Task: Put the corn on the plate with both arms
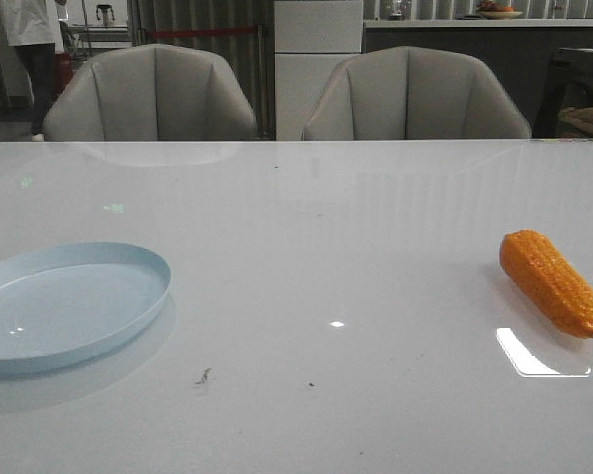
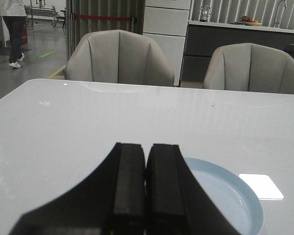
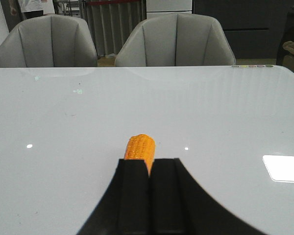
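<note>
The orange corn (image 1: 551,282) lies on the white table at the right, its tip pointing to the near right. The pale blue plate (image 1: 64,301) sits at the left, with nothing on it. Neither gripper shows in the front view. In the left wrist view my left gripper (image 2: 146,152) is shut and empty, and the plate (image 2: 225,196) lies just beyond and beside its fingers. In the right wrist view my right gripper (image 3: 149,164) is shut and empty. The corn (image 3: 140,147) lies on the table just past its fingertips, its near end hidden behind them.
Two grey chairs (image 1: 153,94) (image 1: 415,94) stand behind the table's far edge. A person (image 1: 25,49) stands far back at the left. A few small dark specks (image 1: 203,376) mark the table near the front.
</note>
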Controlling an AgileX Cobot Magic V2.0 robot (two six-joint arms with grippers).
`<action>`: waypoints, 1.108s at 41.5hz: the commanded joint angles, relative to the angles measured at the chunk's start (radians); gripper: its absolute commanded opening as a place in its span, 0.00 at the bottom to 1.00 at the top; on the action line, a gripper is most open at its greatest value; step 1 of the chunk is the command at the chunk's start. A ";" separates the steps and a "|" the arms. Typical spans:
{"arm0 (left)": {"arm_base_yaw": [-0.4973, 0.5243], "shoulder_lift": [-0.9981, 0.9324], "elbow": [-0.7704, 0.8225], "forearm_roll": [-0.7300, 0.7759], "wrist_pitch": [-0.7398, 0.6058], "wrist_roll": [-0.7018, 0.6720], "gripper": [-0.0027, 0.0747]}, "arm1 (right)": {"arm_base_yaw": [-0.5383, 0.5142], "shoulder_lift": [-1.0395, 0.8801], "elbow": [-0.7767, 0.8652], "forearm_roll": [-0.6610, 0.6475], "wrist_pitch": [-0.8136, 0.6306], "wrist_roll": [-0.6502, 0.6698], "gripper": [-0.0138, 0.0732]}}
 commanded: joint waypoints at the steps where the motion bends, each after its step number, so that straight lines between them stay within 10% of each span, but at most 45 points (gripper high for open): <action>1: 0.000 -0.018 0.038 -0.008 -0.094 -0.005 0.16 | -0.005 -0.011 -0.022 0.005 -0.091 0.001 0.24; 24: 0.000 -0.018 0.038 -0.008 -0.115 -0.005 0.16 | -0.005 -0.011 -0.022 0.005 -0.091 0.001 0.24; 46: 0.000 -0.018 0.030 -0.008 -0.506 -0.005 0.16 | -0.006 -0.011 -0.022 0.005 -0.335 0.001 0.24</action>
